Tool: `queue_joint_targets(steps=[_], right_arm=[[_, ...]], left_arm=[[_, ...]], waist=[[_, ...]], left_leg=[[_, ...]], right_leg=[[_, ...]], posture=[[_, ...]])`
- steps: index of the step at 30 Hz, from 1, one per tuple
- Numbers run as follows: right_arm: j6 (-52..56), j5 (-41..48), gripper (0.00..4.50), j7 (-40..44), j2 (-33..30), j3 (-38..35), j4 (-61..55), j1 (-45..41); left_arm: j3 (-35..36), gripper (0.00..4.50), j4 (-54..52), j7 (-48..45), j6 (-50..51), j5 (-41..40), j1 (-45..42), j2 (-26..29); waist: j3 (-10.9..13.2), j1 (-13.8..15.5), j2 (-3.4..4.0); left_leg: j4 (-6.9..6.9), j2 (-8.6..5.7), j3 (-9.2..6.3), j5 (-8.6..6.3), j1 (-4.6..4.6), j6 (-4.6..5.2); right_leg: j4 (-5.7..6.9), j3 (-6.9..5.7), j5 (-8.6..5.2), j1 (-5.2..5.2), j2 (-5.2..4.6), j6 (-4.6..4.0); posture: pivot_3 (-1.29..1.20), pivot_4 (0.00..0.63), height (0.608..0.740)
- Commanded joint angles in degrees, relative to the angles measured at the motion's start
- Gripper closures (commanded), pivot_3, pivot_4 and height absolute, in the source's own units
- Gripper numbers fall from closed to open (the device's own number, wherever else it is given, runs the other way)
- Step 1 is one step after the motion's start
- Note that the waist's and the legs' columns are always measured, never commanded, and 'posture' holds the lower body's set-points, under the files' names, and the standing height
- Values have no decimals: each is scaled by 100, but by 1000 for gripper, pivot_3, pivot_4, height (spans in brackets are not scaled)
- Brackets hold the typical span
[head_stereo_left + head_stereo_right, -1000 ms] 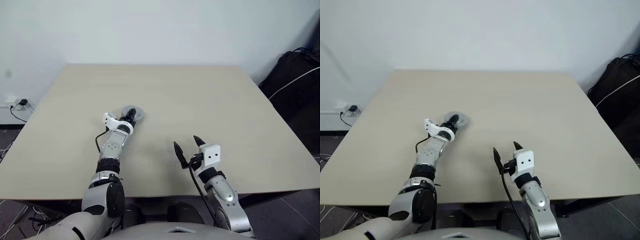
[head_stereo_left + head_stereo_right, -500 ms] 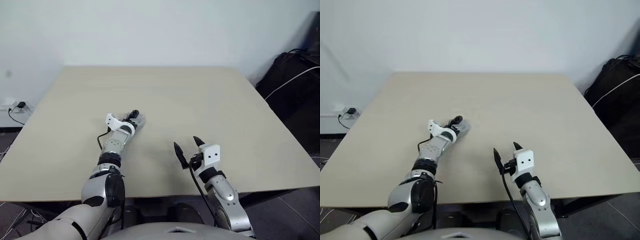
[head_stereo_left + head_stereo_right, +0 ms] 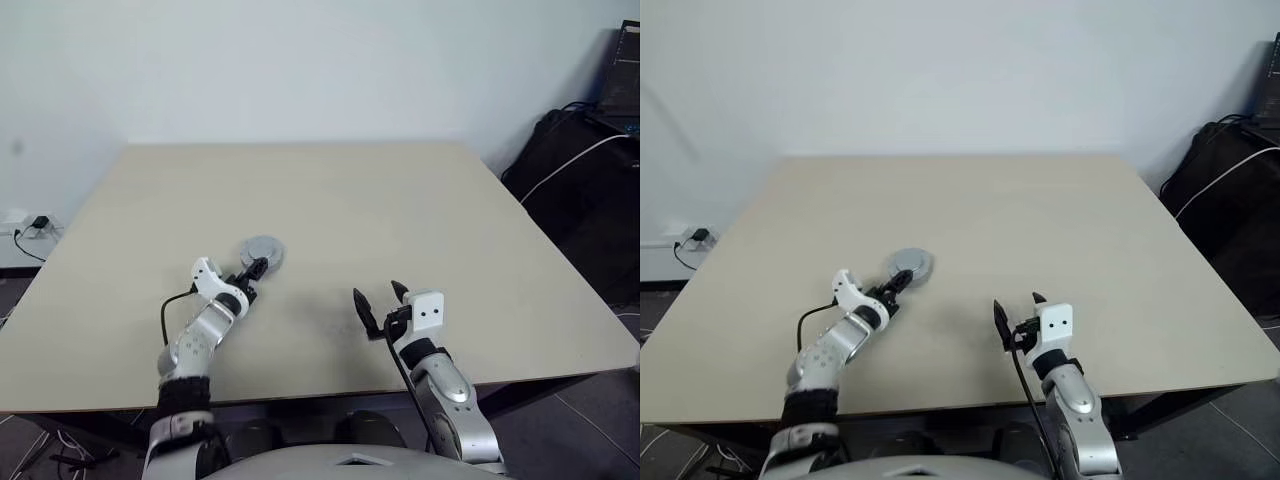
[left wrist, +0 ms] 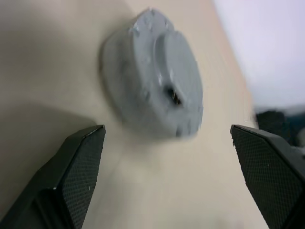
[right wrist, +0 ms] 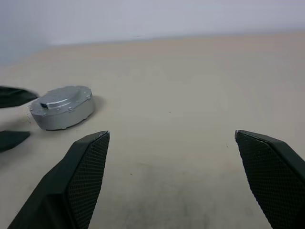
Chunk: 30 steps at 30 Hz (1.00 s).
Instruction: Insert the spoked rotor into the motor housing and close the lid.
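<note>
- Left fingers (image 3: 253, 270): spread wide and empty, drawn back to the near side of the lid (image 3: 262, 252), which they covered a second ago.
- Right fingers (image 3: 378, 302): wide, empty, hanging over the bench (image 3: 420, 220) well to the right, unmoved.
- Lid: seated flat on the housing, left of bench centre; released, so the closing step looks done.
- Left wrist view: close on the cap's raised centre and small dark hole.
- Right wrist view: side wall of the closed motor (image 5: 62, 107), with both left fingertips just beside it.
</note>
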Motion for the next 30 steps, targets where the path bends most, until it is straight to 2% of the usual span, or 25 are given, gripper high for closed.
queue_joint_targets(steps=[1, 5, 10, 13, 16, 21, 30], right_arm=[[-216, 124, 0, -193, 180, -253, 34, -91], [-489, -101, 0, -449, 273, -401, 223, -135], [-936, -550, 0, -755, 310, -370, 412, -81], [-1209, -700, 0, -924, 370, -400, 438, 11], [-1250, -787, 0, -994, 387, -387, 339, 85], [-1208, -921, 0, -1014, 335, -305, 241, 158], [-1014, -974, 0, -1063, 373, -232, 72, 206]], left_arm=[[-627, 21, -691, -226, -524, 950, 655, 325], [-1042, 21, -1231, -246, -1977, 1993, 1299, 349], [-1534, 21, -1170, -272, -3933, 3303, 1902, 348], [-1668, 21, -1104, -195, -4626, 3699, 2092, 279], [-1715, 21, -1051, -130, -5012, 3898, 2185, 237], [-1689, 21, -887, 13, -5184, 4130, 2203, 222], [-1657, 21, -849, -44, -5123, 4089, 2226, 230]], waist=[[6, -1, 10], [30, 42, 34], [58, 169, 52], [57, 215, 59], [56, 216, 54], [59, 213, 50], [62, 213, 46]], left_leg=[[-2, 0, 0, -3, 1, 5], [-11, 0, -1, -4, -1, 4], [-24, -2, -1, -3, -19, 4], [-40, -8, 3, -3, -33, 3], [-40, -8, 5, 7, -81, -12], [-44, -6, 5, 9, -81, -16], [-43, -6, 2, 2, -77, -4]], right_leg=[[6, 1, -1, -2, -1, -1], [16, 5, -2, -14, -2, -4], [15, 4, -7, -38, -9, -11], [10, 3, -11, -59, -18, -16], [10, -1, -13, -106, -20, -18], [10, -11, -27, -108, -20, -22], [13, -15, -27, -102, -21, -18]], posture=[[0, 0, 740], [0, 0, 740], [0, 0, 740], [0, 0, 740], [0, 0, 740], [0, 0, 740], [0, 0, 740]])
